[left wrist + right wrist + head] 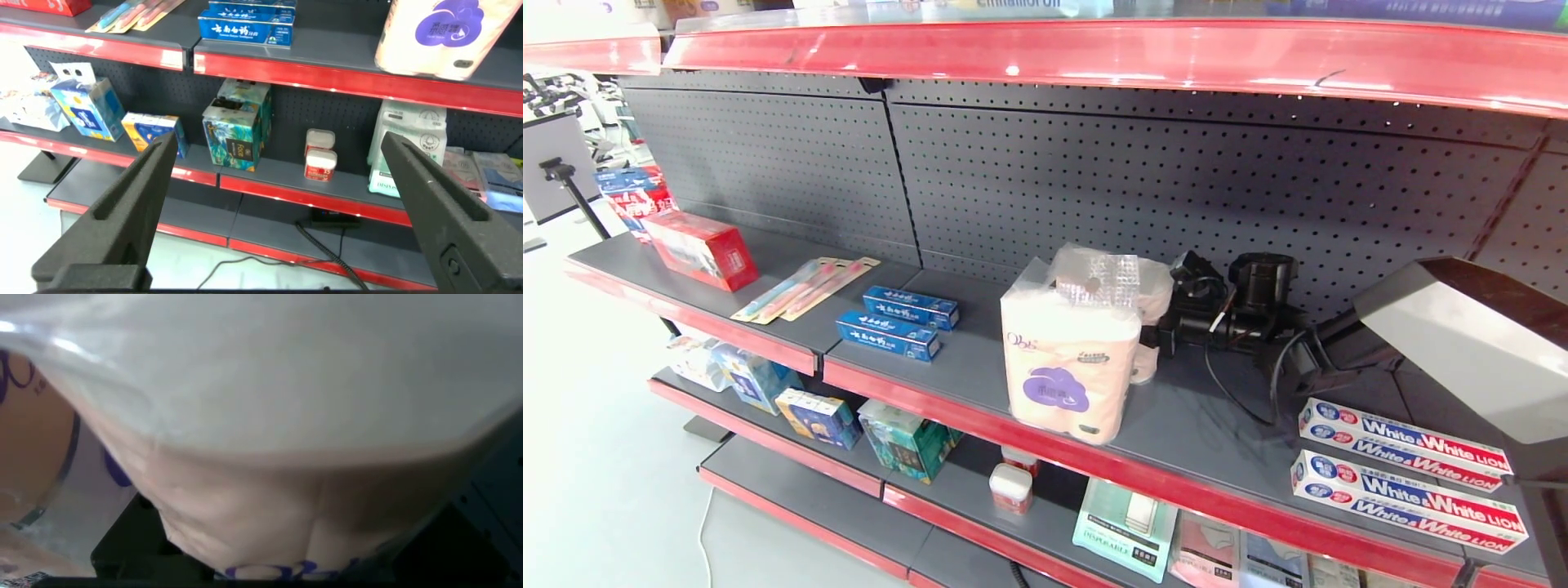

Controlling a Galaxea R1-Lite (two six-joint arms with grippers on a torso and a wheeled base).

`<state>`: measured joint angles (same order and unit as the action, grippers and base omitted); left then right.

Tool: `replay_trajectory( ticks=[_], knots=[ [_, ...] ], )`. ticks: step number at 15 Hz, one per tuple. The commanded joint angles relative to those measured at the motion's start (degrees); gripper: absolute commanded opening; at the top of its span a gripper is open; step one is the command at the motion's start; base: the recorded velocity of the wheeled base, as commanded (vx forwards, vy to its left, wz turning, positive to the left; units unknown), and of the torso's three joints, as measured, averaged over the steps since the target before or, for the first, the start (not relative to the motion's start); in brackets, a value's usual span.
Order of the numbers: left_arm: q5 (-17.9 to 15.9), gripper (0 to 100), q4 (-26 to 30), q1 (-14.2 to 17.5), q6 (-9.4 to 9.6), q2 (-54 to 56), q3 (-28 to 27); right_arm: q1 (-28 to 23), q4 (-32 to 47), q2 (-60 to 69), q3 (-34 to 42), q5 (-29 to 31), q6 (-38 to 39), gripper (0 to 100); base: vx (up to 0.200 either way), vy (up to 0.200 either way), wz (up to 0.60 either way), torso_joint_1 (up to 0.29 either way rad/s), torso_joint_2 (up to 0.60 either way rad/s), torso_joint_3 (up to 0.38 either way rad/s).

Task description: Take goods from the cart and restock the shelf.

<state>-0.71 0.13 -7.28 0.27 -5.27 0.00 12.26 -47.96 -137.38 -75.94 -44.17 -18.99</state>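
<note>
The tissue pack (1066,351) stands upright on the middle shelf (1201,408), long axis vertical, its base close to the shelf's red front lip; the right tool (1176,322) sits just behind it and to the robot's right, at a second tissue pack that stands behind the front one; so the pack lies left of and in front of that tool, and the right arm is plainly the nearer one.

Up close, the right wrist view looks straight onto the second pack; whether the right tool grips it or merely rests against it I cannot tell, since the wrapper hides the contact.

The right arm comes in low over the shelf from the robot's right, forearm passing above the white toothpaste boxes (1405,474), wrist turned leftward to the second pack.

The left tool (278,139) hangs lower, set wide and holding nothing; it faces the lower shelves (270,175), with the pack (441,33) above it.

By my reading the second pack is already placed; the coming move would be to let go and draw back rightward, away from that pack; a drag on the wrapper could tip it over.
</note>
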Motion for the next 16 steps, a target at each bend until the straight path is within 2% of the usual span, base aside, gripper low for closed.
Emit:
replay_trajectory(
  ticks=[1, 16],
  knots=[
    [0.0, 100, 0.0, 0.0, 0.0, -0.1, 0.0, 0.0, 0.0, -0.3, -0.2, -0.7, 0.1, 0, 0.0, 0.0, 0.0, 0.0, 0.0, 0.0],
    [0.0, 100, 0.0, 0.0, 0.0, -0.1, 0.0, -1.3, 0.2, -0.6, -0.2, -2.5, 0.0, 0, 0.0, 0.0, 0.0, 0.0, 0.0, 0.0]
  ],
)
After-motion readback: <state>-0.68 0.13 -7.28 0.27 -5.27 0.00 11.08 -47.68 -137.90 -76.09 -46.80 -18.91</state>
